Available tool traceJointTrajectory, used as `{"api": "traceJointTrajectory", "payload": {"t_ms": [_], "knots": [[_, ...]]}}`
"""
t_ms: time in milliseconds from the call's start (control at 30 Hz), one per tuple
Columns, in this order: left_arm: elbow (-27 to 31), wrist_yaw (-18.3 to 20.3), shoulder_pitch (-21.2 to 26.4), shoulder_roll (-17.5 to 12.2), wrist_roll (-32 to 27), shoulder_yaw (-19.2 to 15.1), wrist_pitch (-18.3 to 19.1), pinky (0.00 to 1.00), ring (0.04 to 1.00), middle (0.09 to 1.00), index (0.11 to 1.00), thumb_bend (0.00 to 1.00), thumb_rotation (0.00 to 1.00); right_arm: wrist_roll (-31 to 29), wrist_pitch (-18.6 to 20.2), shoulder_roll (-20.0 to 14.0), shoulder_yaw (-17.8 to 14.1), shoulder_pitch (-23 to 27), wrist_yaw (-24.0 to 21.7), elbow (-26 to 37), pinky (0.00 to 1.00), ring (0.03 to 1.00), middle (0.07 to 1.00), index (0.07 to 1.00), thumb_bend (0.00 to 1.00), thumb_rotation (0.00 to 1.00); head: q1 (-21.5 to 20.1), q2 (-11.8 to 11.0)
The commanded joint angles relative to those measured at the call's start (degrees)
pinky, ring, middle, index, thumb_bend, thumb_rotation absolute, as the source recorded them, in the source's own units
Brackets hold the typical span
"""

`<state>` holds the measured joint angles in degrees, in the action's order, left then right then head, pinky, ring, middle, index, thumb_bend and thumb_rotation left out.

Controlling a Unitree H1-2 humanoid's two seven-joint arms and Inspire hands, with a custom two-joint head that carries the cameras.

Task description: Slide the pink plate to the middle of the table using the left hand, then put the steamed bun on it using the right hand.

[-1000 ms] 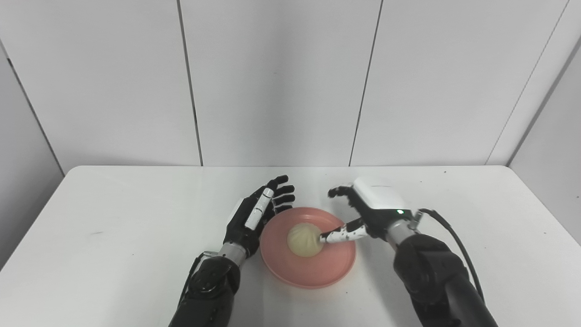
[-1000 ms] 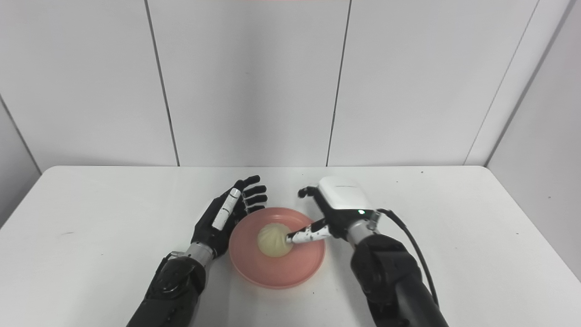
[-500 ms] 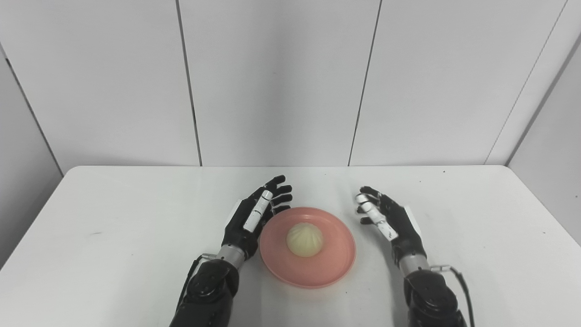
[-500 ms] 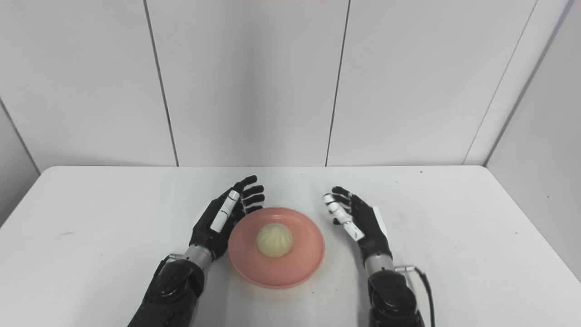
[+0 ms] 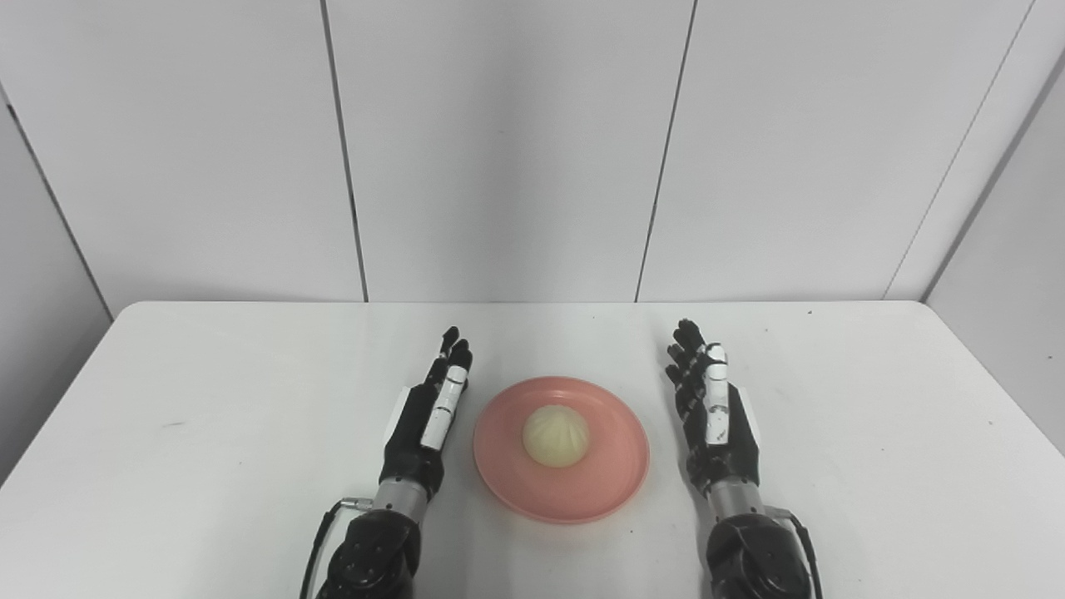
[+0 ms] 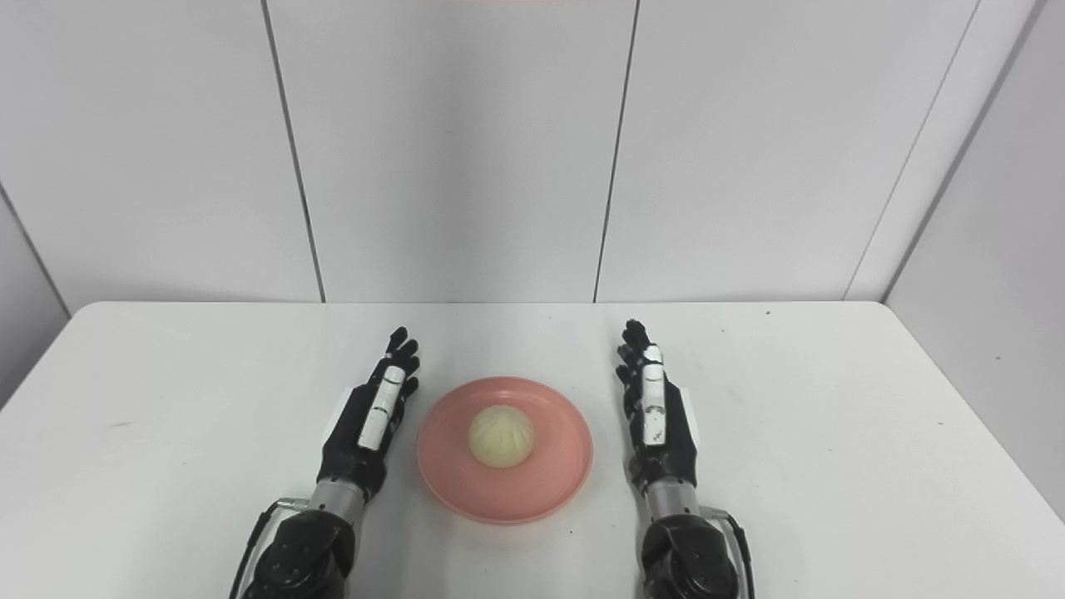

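- You see the pink plate at the middle of the white table, with the steamed bun resting on its centre.
- Your left hand lies just left of the plate, fingers straight, holding nothing.
- Your right hand lies to the plate's right, fingers straight, empty, clear of the bun.

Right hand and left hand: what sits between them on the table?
The pink plate with the steamed bun on it lies between the left hand and right hand, touching neither; both eye views show it.
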<state>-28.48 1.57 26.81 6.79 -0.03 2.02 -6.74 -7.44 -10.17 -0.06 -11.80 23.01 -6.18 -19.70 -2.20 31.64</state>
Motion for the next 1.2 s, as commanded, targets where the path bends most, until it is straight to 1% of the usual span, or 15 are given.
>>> {"api": "traceJointTrajectory", "payload": {"t_ms": [0,100,233,300,433,500,600,767,900,1000,1167], "knots": [[1.35,-0.52,0.32,-0.28,0.07,-0.08,1.76,1.00,1.000,1.000,1.000,0.67,0.94,1.27,-3.17,-0.36,1.34,-0.76,0.54,-1.48,1.00,1.000,0.998,0.956,0.81,1.00,-0.13,0.10],[1.80,-0.27,0.25,-0.16,-0.34,-0.30,2.54,1.00,1.000,1.000,1.000,0.69,0.94,2.81,-3.67,-1.00,2.88,-0.82,1.56,-1.23,1.00,1.000,0.998,0.952,0.82,1.00,-0.18,0.09],[1.51,-0.47,0.50,0.06,-0.48,-0.48,2.75,1.00,1.000,1.000,1.000,0.67,0.93,4.62,-3.95,-1.67,3.95,-0.98,3.32,-0.83,1.00,1.000,0.991,0.935,0.86,1.00,0.05,0.10],[1.33,-0.75,0.61,0.29,-0.62,-0.69,2.74,1.00,1.000,1.000,1.000,0.67,0.93,3.81,-3.59,-1.62,3.83,-1.12,3.66,-0.56,1.00,1.000,0.985,0.926,0.84,1.00,0.08,0.11],[0.95,-1.49,0.75,0.66,-0.53,-1.10,2.23,1.00,1.000,1.000,1.000,0.67,0.91,-0.15,-2.55,-1.01,3.07,-1.37,2.93,0.01,1.00,0.999,0.974,0.921,0.79,1.00,0.00,0.15],[0.96,-2.18,0.72,0.79,-0.21,-1.19,1.78,1.00,1.000,1.000,1.000,0.67,0.90,-0.84,-2.64,-1.05,3.21,-1.43,2.85,-0.07,1.00,0.989,0.970,0.924,0.78,1.00,-0.03,0.13],[0.69,-2.91,0.81,0.71,0.11,-1.08,1.17,1.00,1.000,1.000,1.000,0.68,0.91,-1.16,-2.74,-1.18,3.59,-1.49,2.89,-0.21,0.99,0.972,0.956,0.918,0.78,1.00,-0.05,0.07],[-0.24,-2.80,1.07,0.45,-0.32,-1.15,-0.04,1.00,1.000,1.000,1.000,0.70,0.91,-1.09,-1.87,-1.30,3.93,-1.43,3.37,-0.36,0.98,0.957,0.943,0.908,0.79,1.00,-0.11,-0.06],[-0.47,-2.70,1.13,0.39,-0.50,-1.26,-0.19,1.00,1.000,1.000,1.000,0.70,0.90,-1.59,-1.86,-1.27,3.85,-1.45,3.34,-0.42,0.97,0.944,0.930,0.898,0.80,1.00,-0.23,-0.09],[-0.96,-2.51,1.34,0.45,-1.18,-1.65,-0.40,1.00,1.000,1.000,1.000,0.69,0.88,-2.26,-1.03,-1.13,3.56,-1.40,3.53,-0.30,0.95,0.930,0.923,0.887,0.80,0.99,-0.26,-0.13],[-0.87,-1.91,1.37,0.53,-2.02,-1.86,-0.18,1.00,1.000,1.000,1.000,0.74,0.87,-2.84,0.05,-1.08,3.54,-1.50,3.98,0.12,0.92,0.901,0.902,0.864,0.80,0.98,-0.28,-0.19]]}}
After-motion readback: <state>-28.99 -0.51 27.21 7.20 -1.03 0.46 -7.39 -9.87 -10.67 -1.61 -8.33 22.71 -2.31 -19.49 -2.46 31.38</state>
